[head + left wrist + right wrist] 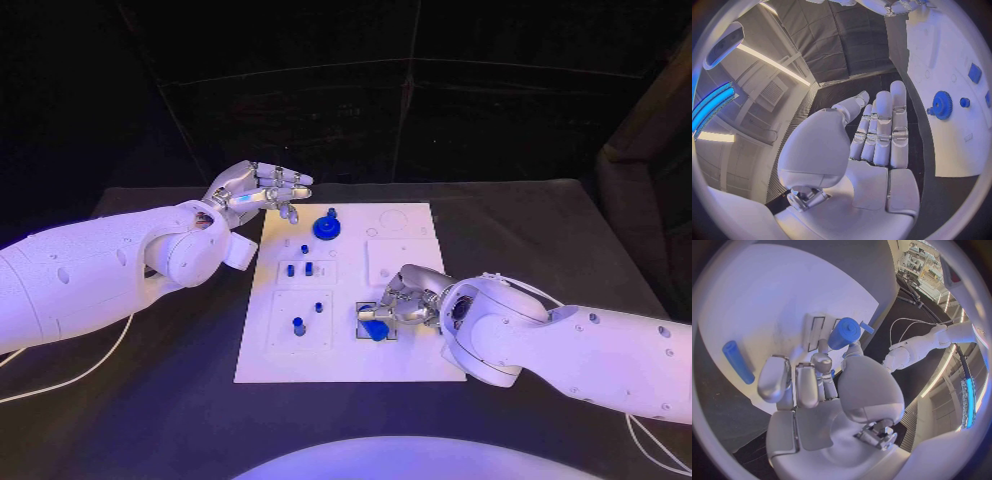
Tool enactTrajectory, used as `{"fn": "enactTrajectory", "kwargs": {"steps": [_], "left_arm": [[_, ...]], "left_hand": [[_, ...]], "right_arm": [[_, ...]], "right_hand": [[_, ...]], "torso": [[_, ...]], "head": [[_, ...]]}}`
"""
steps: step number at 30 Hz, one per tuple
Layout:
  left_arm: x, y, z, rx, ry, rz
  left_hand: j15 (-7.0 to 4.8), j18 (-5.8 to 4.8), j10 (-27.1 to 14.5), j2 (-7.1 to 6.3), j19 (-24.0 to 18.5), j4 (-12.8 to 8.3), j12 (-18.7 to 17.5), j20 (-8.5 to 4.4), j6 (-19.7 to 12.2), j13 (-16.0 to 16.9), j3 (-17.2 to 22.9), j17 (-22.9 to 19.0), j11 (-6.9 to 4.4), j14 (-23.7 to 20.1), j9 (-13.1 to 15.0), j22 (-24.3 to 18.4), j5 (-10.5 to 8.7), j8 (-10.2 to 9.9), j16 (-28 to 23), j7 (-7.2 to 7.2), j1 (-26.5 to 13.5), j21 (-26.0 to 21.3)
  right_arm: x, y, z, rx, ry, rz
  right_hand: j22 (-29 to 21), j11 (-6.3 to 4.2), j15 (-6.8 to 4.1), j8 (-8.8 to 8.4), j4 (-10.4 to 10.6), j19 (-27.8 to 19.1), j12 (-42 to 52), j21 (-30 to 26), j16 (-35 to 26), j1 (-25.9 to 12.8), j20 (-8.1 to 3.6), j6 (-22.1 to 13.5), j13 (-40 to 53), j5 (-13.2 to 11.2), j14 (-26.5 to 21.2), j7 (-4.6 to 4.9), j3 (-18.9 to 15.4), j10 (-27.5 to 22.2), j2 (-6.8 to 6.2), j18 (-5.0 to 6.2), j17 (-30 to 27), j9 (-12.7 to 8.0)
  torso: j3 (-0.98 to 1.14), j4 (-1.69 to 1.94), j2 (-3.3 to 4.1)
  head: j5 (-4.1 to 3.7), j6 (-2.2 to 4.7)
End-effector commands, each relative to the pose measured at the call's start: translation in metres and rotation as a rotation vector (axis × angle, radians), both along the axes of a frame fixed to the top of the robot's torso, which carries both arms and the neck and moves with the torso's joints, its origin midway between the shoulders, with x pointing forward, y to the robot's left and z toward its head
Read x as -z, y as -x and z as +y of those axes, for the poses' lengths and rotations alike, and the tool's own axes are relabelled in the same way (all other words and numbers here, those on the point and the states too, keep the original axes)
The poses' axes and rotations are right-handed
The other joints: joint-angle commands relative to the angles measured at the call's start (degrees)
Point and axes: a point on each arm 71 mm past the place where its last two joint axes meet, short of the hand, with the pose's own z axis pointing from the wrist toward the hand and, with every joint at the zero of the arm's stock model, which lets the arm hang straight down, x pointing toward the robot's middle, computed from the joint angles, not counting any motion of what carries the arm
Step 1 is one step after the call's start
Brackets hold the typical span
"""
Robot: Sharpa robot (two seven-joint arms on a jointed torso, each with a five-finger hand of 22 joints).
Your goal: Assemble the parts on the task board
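The white task board (411, 355) lies in the middle of the black table. A blue gear (327, 228) stands at its far end, also seen as the gear (942, 105) in the left wrist view. My left hand (260, 190) hovers off the board's far left corner, fingers (882, 127) straight and apart, holding nothing. My right hand (407, 299) is over the board's near right part and pinches a short blue cylinder (376, 329) at its fingertips; the right wrist view shows this cylinder (844, 333) beside a rectangular recess (814, 332).
Small blue pegs (299, 268) stand in the board's middle left, and another peg (299, 325) stands nearer me. A blue rod (738, 361) lies flat near the board's edge. White cables (87, 365) trail on the table at both sides.
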Motion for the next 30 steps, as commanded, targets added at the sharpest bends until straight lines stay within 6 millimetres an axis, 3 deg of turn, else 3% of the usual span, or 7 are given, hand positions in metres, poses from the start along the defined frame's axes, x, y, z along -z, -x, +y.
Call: {"fn": "enactTrajectory", "kwargs": {"steps": [1,4,7,14,20,25,30], "left_arm": [[-0.0012,0.0002,-0.0009,0.011,0.008,-0.002],[-0.0012,0.0000,-0.0004,0.009,0.008,-0.002],[-0.0011,-0.0001,-0.0002,0.009,0.007,-0.002],[-0.0009,-0.0005,0.0004,0.008,0.006,-0.001],[-0.0008,-0.0008,-0.0002,0.009,0.006,-0.001],[-0.0007,-0.0009,0.0002,0.008,0.005,0.000],[-0.0007,-0.0008,0.0007,0.006,0.005,0.001]], "left_hand": [[-0.03,0.82,-0.23,0.38,0.13,-0.25,0.18,0.33,-0.37,-0.06,-0.02,-0.06,0.01,-0.24,0.01,-0.10,0.04,0.33,0.33,-0.18,-0.02,-0.37],[-0.03,0.82,-0.23,0.38,0.13,-0.25,0.18,0.33,-0.37,-0.06,-0.02,-0.06,0.01,-0.24,0.01,-0.10,0.04,0.33,0.33,-0.18,-0.02,-0.37],[-0.03,0.82,-0.23,0.38,0.13,-0.25,0.18,0.33,-0.37,-0.06,-0.02,-0.06,0.01,-0.24,0.01,-0.10,0.04,0.33,0.33,-0.18,-0.02,-0.37],[-0.03,0.82,-0.23,0.38,0.13,-0.25,0.18,0.33,-0.37,-0.06,-0.02,-0.06,0.01,-0.24,0.01,-0.10,0.04,0.33,0.33,-0.18,-0.02,-0.37],[-0.03,0.82,-0.23,0.38,0.13,-0.25,0.18,0.33,-0.37,-0.06,-0.02,-0.06,0.01,-0.24,0.01,-0.10,0.04,0.33,0.33,-0.18,-0.02,-0.37],[-0.03,0.82,-0.23,0.38,0.13,-0.25,0.18,0.33,-0.37,-0.06,-0.02,-0.06,0.01,-0.24,0.01,-0.10,0.04,0.33,0.33,-0.18,-0.02,-0.37],[-0.03,0.82,-0.23,0.38,0.13,-0.25,0.18,0.33,-0.37,-0.06,-0.02,-0.06,0.01,-0.24,0.01,-0.10,0.04,0.33,0.33,-0.18,-0.02,-0.37]], "right_arm": [[-0.0023,-0.0021,-0.0012,0.018,0.003,-0.037],[-0.0034,-0.0017,-0.0011,0.015,-0.002,-0.047],[-0.0045,-0.0003,-0.0006,0.002,-0.005,-0.051],[-0.0068,0.0057,0.0001,-0.050,-0.006,-0.043],[-0.0073,0.0060,-0.0008,-0.067,0.017,-0.059],[-0.0079,0.0054,0.0001,-0.078,0.035,-0.079],[-0.0078,0.0039,0.0024,-0.077,0.041,-0.091]], "right_hand": [[-0.27,0.19,0.03,-0.36,0.49,-0.08,-1.41,-0.49,-0.43,-3.70,0.53,-0.63,-1.21,-1.96,2.02,0.01,2.25,-0.83,-3.86,-0.58,-0.44,0.72],[-0.43,0.14,0.03,-0.37,0.37,-0.11,-1.84,-0.62,-0.59,-5.82,0.51,-0.80,-1.48,-2.06,1.99,0.04,3.75,-0.97,-6.09,-0.55,-0.61,1.11],[-0.41,0.13,0.01,-0.28,0.35,-0.10,-1.93,-0.63,-0.61,-6.23,0.50,-0.71,-1.49,-2.03,2.00,-0.01,4.26,-0.96,-6.55,-0.56,-0.61,1.30],[0.93,-0.50,-0.45,1.23,-0.01,0.43,-1.31,0.04,-0.31,-4.78,0.17,1.20,-0.36,-1.25,2.22,-0.78,6.53,0.11,-2.78,-0.77,0.01,2.71],[1.00,-0.83,-0.78,1.94,-4.92,0.43,-1.40,0.01,-0.37,6.01,-0.18,1.22,0.31,2.78,2.24,-1.07,7.89,0.65,-0.87,-0.77,0.06,4.22],[1.09,-0.85,-0.78,2.22,-7.08,0.44,-1.42,0.01,-0.34,8.46,-0.22,1.21,0.59,2.79,2.26,-1.06,7.79,0.87,-0.76,-0.80,0.18,4.73],[1.10,-0.84,-0.78,2.24,-7.23,0.44,-1.39,0.01,-0.35,8.57,-0.22,1.20,0.66,2.70,2.26,-1.06,7.73,0.91,-0.75,-0.80,0.17,4.78]], "torso": [[-0.01,-0.01,0.05],[0.04,-0.07,0.04],[0.08,-0.12,0.07],[0.08,-0.11,0.01],[0.06,-0.06,0.00],[0.03,0.04,0.05],[0.00,0.01,0.05]], "head": [[0.01,0.08],[0.05,0.00],[0.07,0.00],[-0.01,-0.12],[-0.18,-0.18],[-0.21,-0.18],[-0.19,-0.25]]}}
